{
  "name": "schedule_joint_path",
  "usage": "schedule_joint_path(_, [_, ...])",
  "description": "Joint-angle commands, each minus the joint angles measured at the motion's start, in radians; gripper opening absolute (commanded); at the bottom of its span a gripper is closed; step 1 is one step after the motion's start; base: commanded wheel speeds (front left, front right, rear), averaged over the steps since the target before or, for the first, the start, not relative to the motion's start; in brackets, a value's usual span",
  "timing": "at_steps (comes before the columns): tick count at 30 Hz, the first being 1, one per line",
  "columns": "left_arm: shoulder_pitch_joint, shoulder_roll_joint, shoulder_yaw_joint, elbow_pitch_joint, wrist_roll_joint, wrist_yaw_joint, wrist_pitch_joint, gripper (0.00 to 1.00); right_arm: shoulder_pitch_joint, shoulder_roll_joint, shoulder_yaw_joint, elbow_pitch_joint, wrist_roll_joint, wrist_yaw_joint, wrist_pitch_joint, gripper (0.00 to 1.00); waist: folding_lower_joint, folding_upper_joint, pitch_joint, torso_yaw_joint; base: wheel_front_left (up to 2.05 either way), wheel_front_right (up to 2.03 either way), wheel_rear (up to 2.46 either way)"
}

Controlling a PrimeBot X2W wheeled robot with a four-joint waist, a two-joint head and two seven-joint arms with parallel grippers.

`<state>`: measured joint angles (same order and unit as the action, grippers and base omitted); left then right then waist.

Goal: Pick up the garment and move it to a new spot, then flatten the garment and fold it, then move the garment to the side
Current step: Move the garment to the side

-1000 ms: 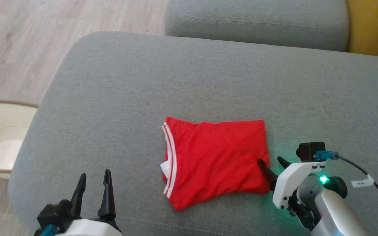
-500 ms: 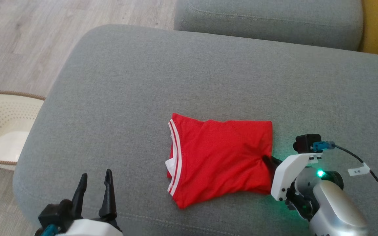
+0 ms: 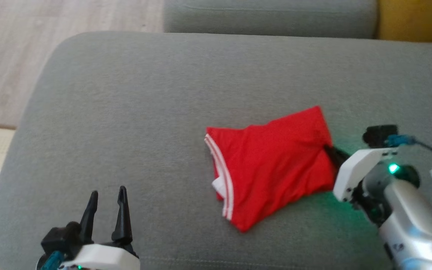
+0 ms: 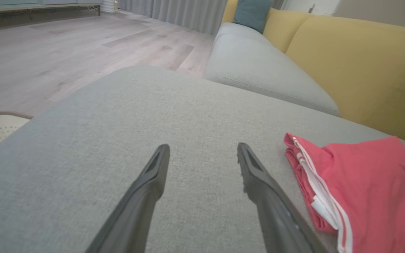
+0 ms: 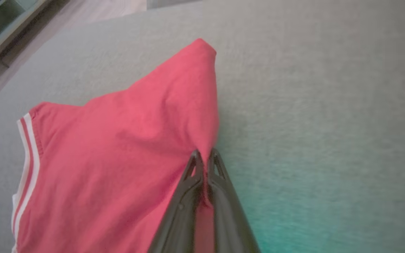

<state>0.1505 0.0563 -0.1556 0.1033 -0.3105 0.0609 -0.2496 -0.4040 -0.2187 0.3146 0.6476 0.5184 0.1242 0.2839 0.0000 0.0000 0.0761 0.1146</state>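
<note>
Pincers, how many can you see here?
2. The left pincer hovers open at lower left above the grey cushion; the right pincer, at the right, is shut on the edge of the red garment.

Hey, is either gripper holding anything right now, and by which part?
The right gripper is shut on the folded red garment, pinching its right-side edge. The left gripper is open, holding nothing.

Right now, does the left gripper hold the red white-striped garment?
No, the open left gripper is over the grey cushion, beside the red garment.

A folded red garment lies on the grey sofa cushion
</note>
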Motion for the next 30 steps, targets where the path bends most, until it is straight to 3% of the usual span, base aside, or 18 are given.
schedule_joint_path(1, [-0.052,-0.006,0.027,-0.035,0.008,-0.005,-0.012,1.00,-0.043,-0.025,0.001,-0.042,0.004,0.007,-0.015,0.00,0.0000,0.0000,0.012,-0.042,0.00,0.00,0.00])
schedule_joint_path(12, [-0.111,-0.006,-0.003,-0.085,0.047,-0.017,-0.012,1.00,-0.076,-0.105,-0.091,-0.156,-0.023,0.007,-0.004,0.00,0.0000,0.0000,0.097,-0.295,0.00,0.00,0.00])
schedule_joint_path(21, [-0.192,0.006,0.000,-0.089,0.093,-0.042,-0.012,1.00,-0.134,-0.066,-0.098,-0.222,-0.050,0.007,-0.010,0.00,0.0000,0.0000,0.208,-0.509,0.00,0.00,0.00])
schedule_joint_path(25, [-0.218,0.014,-0.001,-0.081,0.105,-0.047,-0.012,1.00,-0.165,-0.034,-0.082,-0.222,-0.056,0.007,-0.027,0.00,0.0000,0.0000,0.237,-0.559,0.00,0.00,0.00])
schedule_joint_path(30, [-0.239,0.015,-0.008,-0.073,0.112,-0.051,-0.012,1.00,-0.203,-0.015,-0.067,-0.212,-0.066,0.007,-0.054,0.00,0.0000,0.0000,0.250,-0.562,0.00,0.00,0.00])
